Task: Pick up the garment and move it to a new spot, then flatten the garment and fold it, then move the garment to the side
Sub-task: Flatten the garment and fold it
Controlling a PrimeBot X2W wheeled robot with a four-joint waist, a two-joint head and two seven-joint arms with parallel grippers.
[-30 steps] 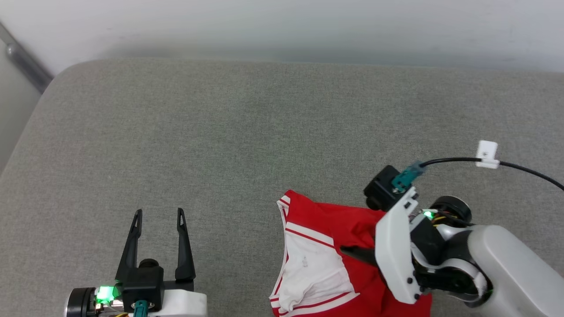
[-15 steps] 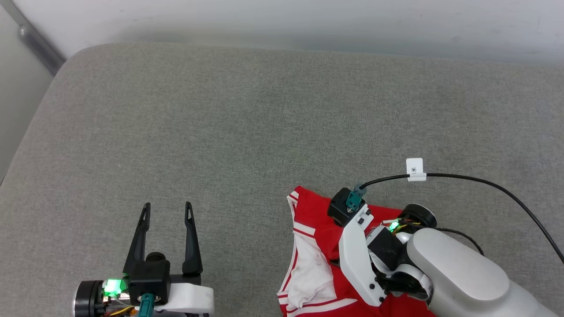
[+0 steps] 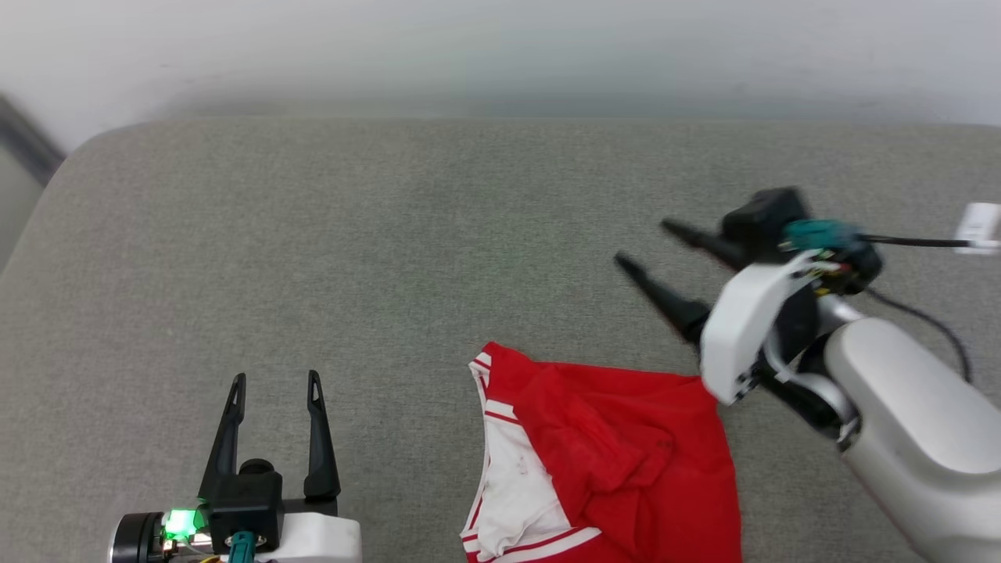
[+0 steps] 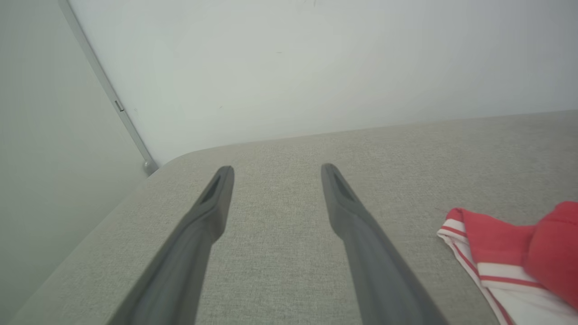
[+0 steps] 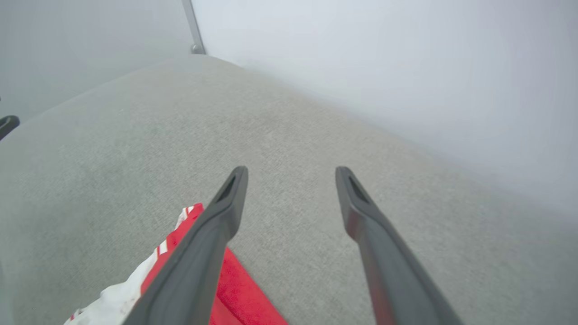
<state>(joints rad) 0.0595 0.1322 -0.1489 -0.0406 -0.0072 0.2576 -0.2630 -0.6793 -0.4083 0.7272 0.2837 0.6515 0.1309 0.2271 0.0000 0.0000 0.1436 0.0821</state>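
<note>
In the head view the left claw is seen nearest, at 7 o'clock, fingers pointing to 12 and set apart with nothing between them; a green light is lit on its wrist. In the left wrist view the same claw is shown with its fingers spread over bare grey fabric. The garment is found at 5 o'clock in the head view, lying crumpled on the grey padded surface, red cloth bunched on top, a white sleeve with red-and-white striped trim turned toward 9 o'clock, its near edge cut off by the frame. It is seen at 4 o'clock in the left wrist view, well apart from the left claw. The right claw is placed farther off at 2 o'clock, fingers pointing to 10 o'clock, spread apart and holding nothing, clear of the garment's far right corner. In the right wrist view the claw is likewise shown parted, with the garment at 7 o'clock, partly hidden behind one finger. A black cable with a white tag is run from the right wrist toward 3 o'clock. A pale wall is seen beyond the surface's far edge.
</note>
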